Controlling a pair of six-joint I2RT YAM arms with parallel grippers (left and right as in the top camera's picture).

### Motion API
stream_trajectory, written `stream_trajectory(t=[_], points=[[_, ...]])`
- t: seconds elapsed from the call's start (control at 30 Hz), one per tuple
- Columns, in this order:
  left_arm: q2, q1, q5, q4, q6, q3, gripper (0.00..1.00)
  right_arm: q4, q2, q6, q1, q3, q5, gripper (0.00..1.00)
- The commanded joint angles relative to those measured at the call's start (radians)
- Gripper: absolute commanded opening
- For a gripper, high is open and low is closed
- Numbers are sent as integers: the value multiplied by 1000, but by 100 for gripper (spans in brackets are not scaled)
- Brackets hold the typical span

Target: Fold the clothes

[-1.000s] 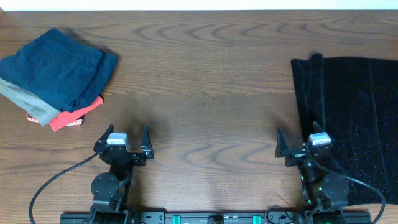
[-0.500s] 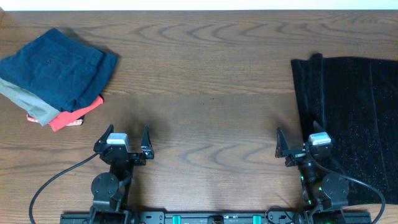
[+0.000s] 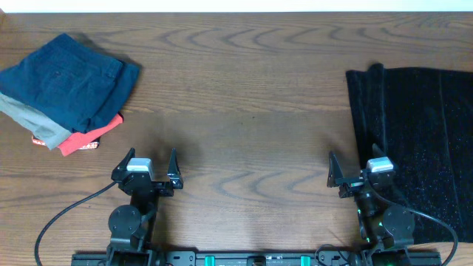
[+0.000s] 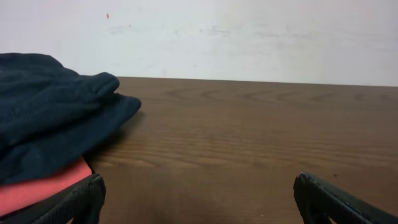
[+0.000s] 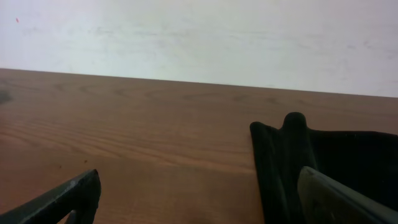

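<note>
The clothes, a large black fuzzy garment with faint glitter (image 3: 417, 140), lies flat at the right side of the table and runs off the right edge of the overhead view. Its left edge shows in the right wrist view (image 5: 292, 162). No white snaps show. My right gripper (image 3: 355, 168) is open and empty at the table's front, with its right finger over the garment's left edge. In its own view the gripper (image 5: 199, 194) has jaws wide apart. My left gripper (image 3: 145, 162) is open and empty at the front left, also wide open in its own view (image 4: 199, 198).
A folded navy-blue garment (image 3: 70, 77) lies at the back left on top of folded grey (image 3: 33, 122) and red (image 3: 85, 137) pieces. The navy garment (image 4: 50, 118) and red piece (image 4: 37, 186) show left of my left gripper. A white wall stands beyond the table's far edge.
</note>
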Motion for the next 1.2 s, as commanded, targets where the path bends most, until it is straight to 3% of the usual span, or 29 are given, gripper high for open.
stream_trajectory(t=[0.0,0.8,1.0,1.17], points=[[-7,3,-9,-30,17,-21,98,-4,-6,-14,-15,-1,-11,99],[-7,3,-8,-30,16,-21,98,0,-6,-2,-15,-1,-28,99],[-5,3,17,-44,-166,-15,98,-21,-2,90,-15,10,-10,99],[46,3,110,-117,-169,40,98,-131,46,121,-15,91,58,99]])
